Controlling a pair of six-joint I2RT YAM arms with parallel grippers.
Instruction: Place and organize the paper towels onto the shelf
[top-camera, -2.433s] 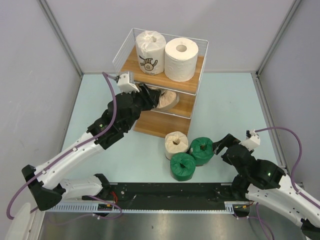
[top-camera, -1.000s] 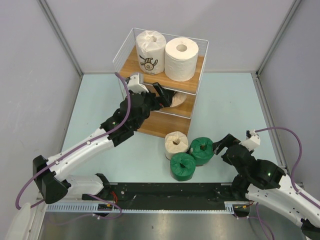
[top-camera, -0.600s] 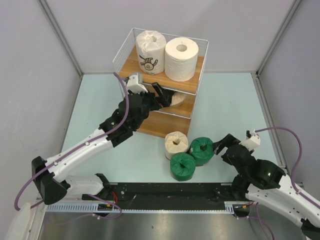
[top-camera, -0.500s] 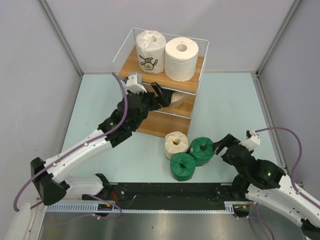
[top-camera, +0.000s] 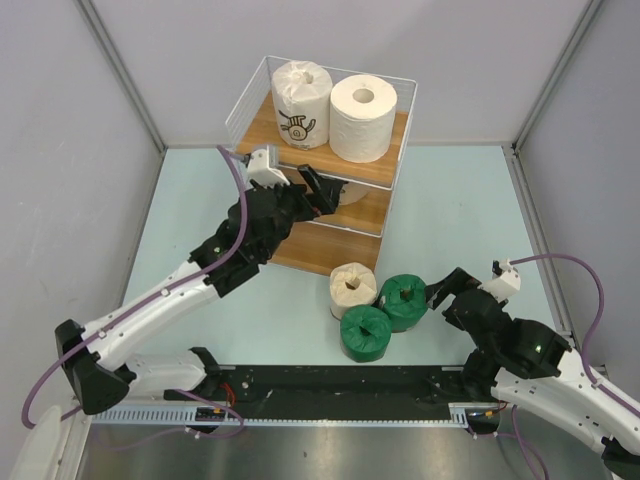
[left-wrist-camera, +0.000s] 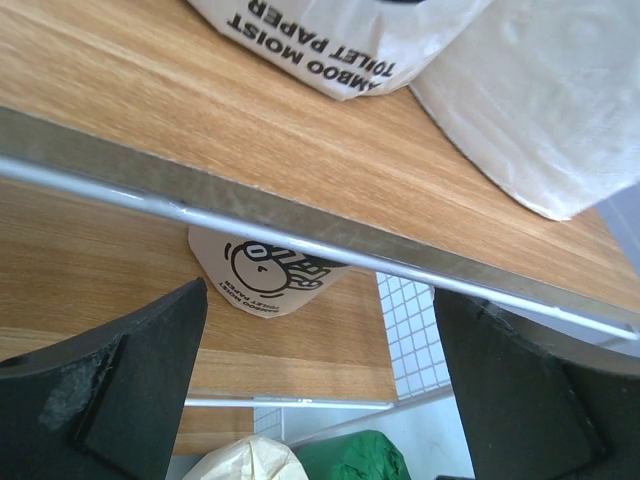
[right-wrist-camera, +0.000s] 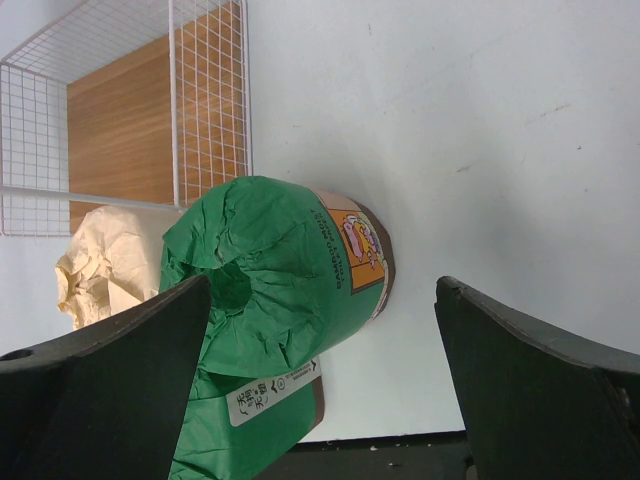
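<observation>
My left arm stretches forward and the left end effector (top-camera: 322, 192) stands wide open and empty at the middle tier of the wire-and-wood shelf (top-camera: 330, 252), facing a tan wrapped roll (left-wrist-camera: 265, 282) that stands there. The right end effector (top-camera: 443, 291), equally wide and empty, hovers low beside a crinkly green-wrapped roll (top-camera: 404, 302) on the table (top-camera: 200, 200). Two white rolls (top-camera: 362, 118) sit on the top board.

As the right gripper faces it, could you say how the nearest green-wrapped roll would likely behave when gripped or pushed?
Standing on end, the green-wrapped roll should slide rather than roll, unless tipped. Its crumpled wrapper suggests it is soft and may squash slightly in a grip. It seems to touch the other green roll, so a push would probably move both.
</observation>
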